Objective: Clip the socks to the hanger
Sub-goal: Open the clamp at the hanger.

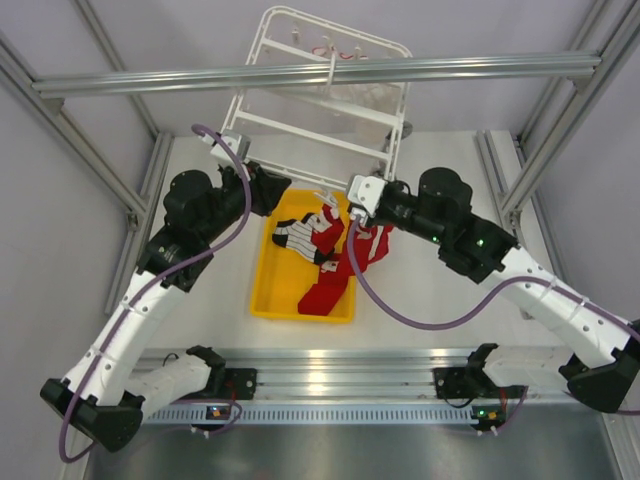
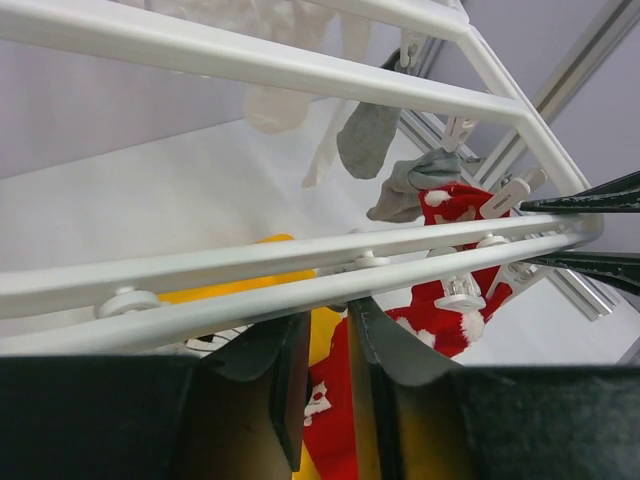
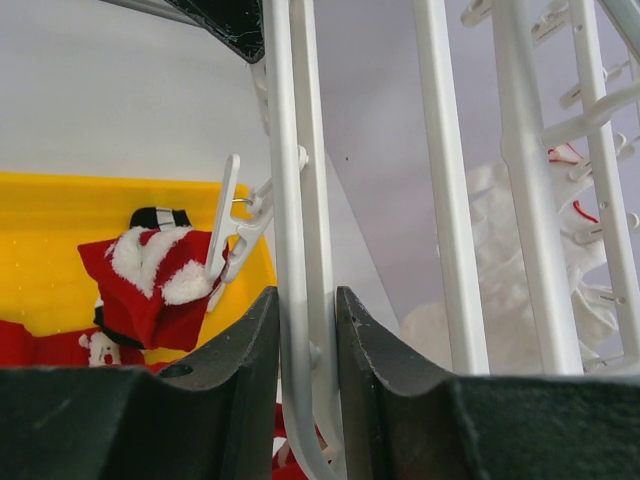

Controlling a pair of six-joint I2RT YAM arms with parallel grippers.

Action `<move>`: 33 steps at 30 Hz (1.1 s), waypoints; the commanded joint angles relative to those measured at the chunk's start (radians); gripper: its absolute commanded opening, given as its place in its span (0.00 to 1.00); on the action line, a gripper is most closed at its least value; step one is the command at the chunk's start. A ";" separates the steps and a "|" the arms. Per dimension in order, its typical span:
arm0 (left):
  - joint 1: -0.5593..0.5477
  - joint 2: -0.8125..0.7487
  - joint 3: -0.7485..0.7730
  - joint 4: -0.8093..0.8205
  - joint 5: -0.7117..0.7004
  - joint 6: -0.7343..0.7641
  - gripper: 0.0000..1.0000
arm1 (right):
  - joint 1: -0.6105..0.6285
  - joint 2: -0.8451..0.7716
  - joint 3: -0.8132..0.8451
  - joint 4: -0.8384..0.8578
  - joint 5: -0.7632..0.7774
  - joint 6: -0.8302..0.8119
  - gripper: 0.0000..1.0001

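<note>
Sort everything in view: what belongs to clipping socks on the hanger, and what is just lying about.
Job in hand: hanger; clips; socks; right gripper, clamped on a hanger bar; left gripper, at the frame.
Lying about: yellow tray, which only holds the socks; aluminium beam.

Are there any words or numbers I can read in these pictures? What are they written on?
None: no word, number, label or sign can be read in any view. The red socks carry only white pictures, not letters. The hanger and the yellow tray show no writing.
</note>
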 commanded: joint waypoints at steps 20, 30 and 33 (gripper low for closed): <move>-0.018 -0.016 0.042 -0.020 0.063 -0.132 0.00 | -0.058 -0.132 0.080 0.067 -0.233 0.310 0.33; -0.018 -0.016 0.081 -0.059 0.083 -0.169 0.00 | -0.003 -0.143 0.026 0.203 -0.405 0.464 0.33; -0.018 -0.010 0.089 -0.063 0.095 -0.172 0.00 | 0.069 -0.120 0.020 0.216 -0.321 0.436 0.32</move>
